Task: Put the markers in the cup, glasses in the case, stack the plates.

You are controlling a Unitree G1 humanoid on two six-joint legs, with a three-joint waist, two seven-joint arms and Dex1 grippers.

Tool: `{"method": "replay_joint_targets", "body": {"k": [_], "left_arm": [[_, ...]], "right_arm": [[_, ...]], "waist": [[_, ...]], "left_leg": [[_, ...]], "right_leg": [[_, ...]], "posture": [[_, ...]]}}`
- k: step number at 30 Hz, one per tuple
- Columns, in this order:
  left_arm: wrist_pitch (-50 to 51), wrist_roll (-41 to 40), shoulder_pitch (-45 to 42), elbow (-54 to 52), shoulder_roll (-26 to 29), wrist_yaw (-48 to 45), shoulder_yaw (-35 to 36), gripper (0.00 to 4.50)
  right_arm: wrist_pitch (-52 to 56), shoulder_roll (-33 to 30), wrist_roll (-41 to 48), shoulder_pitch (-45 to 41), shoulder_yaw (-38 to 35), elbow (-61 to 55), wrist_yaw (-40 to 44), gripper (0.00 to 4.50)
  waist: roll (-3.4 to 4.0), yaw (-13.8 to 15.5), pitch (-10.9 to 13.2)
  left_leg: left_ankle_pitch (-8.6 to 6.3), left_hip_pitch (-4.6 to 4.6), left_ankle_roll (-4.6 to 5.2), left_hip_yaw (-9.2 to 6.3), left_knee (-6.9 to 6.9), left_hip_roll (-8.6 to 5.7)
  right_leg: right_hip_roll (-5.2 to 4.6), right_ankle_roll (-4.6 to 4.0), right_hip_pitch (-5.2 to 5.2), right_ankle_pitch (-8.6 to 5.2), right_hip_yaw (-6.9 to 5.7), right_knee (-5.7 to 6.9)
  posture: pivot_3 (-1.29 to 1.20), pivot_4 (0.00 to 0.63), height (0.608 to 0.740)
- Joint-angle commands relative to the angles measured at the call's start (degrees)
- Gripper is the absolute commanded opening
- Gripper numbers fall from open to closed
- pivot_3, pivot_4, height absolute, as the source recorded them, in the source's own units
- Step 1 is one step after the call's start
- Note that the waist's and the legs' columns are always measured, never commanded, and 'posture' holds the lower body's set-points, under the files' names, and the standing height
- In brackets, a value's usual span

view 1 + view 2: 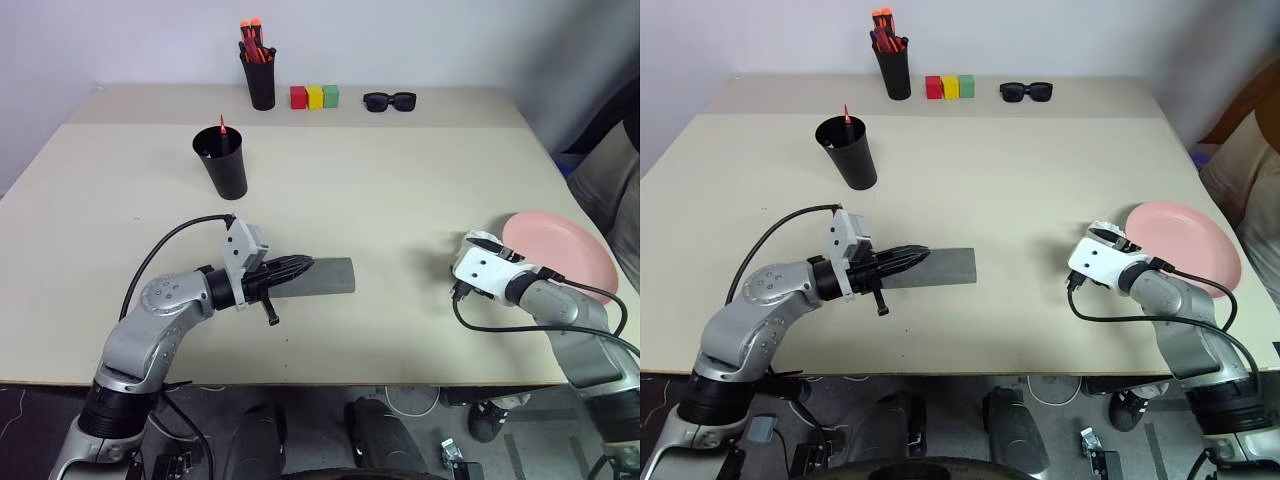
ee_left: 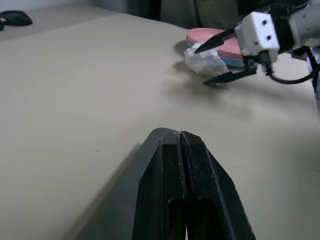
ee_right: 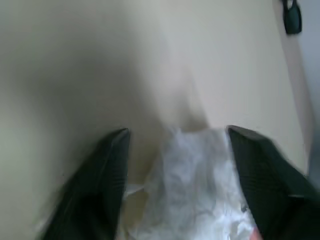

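Left gripper (image 1: 296, 266), lower left of frame: fingers pressed together above the closed grey case (image 1: 322, 277). Right gripper (image 2: 216, 62), lower right: fingers spread around a crumpled white wad (image 2: 205, 60) beside the pink plate (image 1: 570, 250), which lies near the table's right edge. Cup (image 1: 221, 161) upper left; mid-table open.
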Motion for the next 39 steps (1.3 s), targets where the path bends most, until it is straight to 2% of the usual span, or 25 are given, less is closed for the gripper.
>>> {"method": "replay_joint_targets", "body": {"k": [1, 3, 10, 15, 19, 23, 25, 27, 32, 33, 36, 39], "left_arm": [[0.06, -1.15, 0.31, -2.62, 0.55, 0.41, 1.18, 0.00], [0.21, -1.26, 0.44, -2.89, 0.63, 0.63, 1.17, 0.00], [0.33, -1.40, -0.33, -2.32, 0.43, 0.60, 0.83, 0.00], [0.11, -1.41, -0.70, -1.58, 0.29, 0.24, 0.81, 0.00], [-0.09, -1.39, -0.90, -0.88, 0.15, -0.05, 0.72, 0.00], [-0.46, -1.03, -1.24, -0.18, -0.08, -0.30, 0.26, 0.00], [-0.51, -1.02, -1.53, 0.07, -0.23, -0.38, 0.15, 0.00], [-0.64, -0.93, -1.63, 0.18, -0.25, -0.48, 0.00, 0.00], [-0.77, -0.79, -1.64, 0.21, -0.19, -0.68, 0.08, 0.00], [-0.88, -0.73, -1.67, 0.33, -0.22, -0.59, 0.27, 0.00], [-1.51, -0.48, -1.87, 1.07, -0.30, -0.11, 1.35, 0.00], [-2.29, -0.22, -1.90, 1.89, -0.31, 1.89, 3.83, 0.00]], "right_arm": [[0.60, 0.07, -1.47, -0.82, -0.20, 0.40, -1.41, 1.10], [0.38, -0.11, -1.96, -0.74, -0.15, 0.22, -1.44, 0.06], [-1.98, 0.31, 0.28, 0.15, -2.24, -6.52, -0.68, 0.06], [2.34, -0.08, 4.11, -0.39, -7.77, -12.69, 0.66, 0.06], [7.27, -1.91, 5.18, -0.13, -13.10, -11.94, 1.07, 0.06], [9.74, -4.11, 4.47, 3.95, -18.35, -5.87, -0.38, 0.06], [10.54, -3.82, 6.01, 5.22, -20.57, -3.82, -0.62, 0.64], [10.46, -3.99, 6.33, 6.21, -21.37, -2.93, -0.64, 1.41], [9.50, -5.08, 6.81, 7.60, -22.01, -3.62, 0.34, 4.06], [8.85, -5.25, 7.41, 7.53, -22.17, -4.07, 0.85, 4.45], [7.30, -4.96, 10.44, 6.07, -22.89, -5.43, 1.95, 4.45], [6.47, -2.93, 17.30, 3.17, -23.54, -8.04, 4.79, 4.45]], "waist": [[0.00, 0.01, 0.00], [0.00, -0.01, 0.00], [0.00, -0.08, 0.00], [0.00, -0.08, 0.00], [-0.01, 0.44, 0.01], [-0.02, 1.06, 0.00], [-0.02, 1.22, 0.00], [-0.01, 1.19, 0.00], [0.06, 0.87, -0.05], [0.06, 0.94, -0.05], [0.06, 1.07, -0.04], [0.06, 0.91, -0.04]], "left_leg": [[0.00, 0.00, 0.00, 0.00, 0.00, 0.00], [0.00, 0.00, 0.00, 0.00, 0.00, 0.00], [0.00, 0.00, 0.00, 0.00, -0.01, 0.00], [0.00, 0.00, 0.00, -0.02, -0.02, 0.01], [0.00, -0.01, 0.00, 0.00, 0.00, -0.01], [0.00, -0.01, 0.01, -0.01, 0.00, -0.01], [0.00, -0.01, 0.01, 0.01, 0.00, -0.01], [-0.01, -0.01, 0.01, 0.02, 0.00, -0.01], [-0.01, 0.03, 0.01, 0.02, -0.03, 0.00], [0.00, 0.03, 0.01, 0.02, -0.03, 0.00], [-0.01, 0.03, 0.01, 0.02, -0.02, 0.00], [-0.01, 0.03, 0.01, 0.02, -0.02, 0.00]], "right_leg": [[0.00, 0.00, 0.00, 0.00, 0.00, 0.00], [0.00, 0.01, 0.00, 0.00, 0.00, 0.00], [0.01, 0.02, 0.00, 0.01, 0.00, 0.00], [0.02, 0.03, -0.01, 0.02, -0.01, 0.01], [-0.01, 0.01, 0.01, 0.00, -0.01, -0.01], [-0.01, -0.10, 0.01, -0.05, -0.01, -0.02], [-0.01, -0.12, 0.01, -0.06, 0.00, -0.03], [-0.01, -0.12, 0.00, -0.06, 0.01, -0.03], [0.02, -0.05, 0.00, -0.03, 0.02, -0.02], [0.01, -0.04, 0.00, -0.02, 0.02, -0.02], [0.01, 0.01, 0.01, 0.00, 0.02, -0.03], [0.01, 0.01, 0.01, 0.01, 0.02, -0.02]], "posture": [[0.00, 0.150, 0.725], [0.00, 0.150, 0.725], [0.00, 0.150, 0.725], [0.00, 0.150, 0.725], [0.00, 0.150, 0.725], [0.00, 0.150, 0.725], [0.00, 0.150, 0.725], [0.00, 0.150, 0.725], [0.00, 0.150, 0.725], [0.00, 0.150, 0.725], [0.00, 0.150, 0.725], [0.00, 0.150, 0.725]]}}
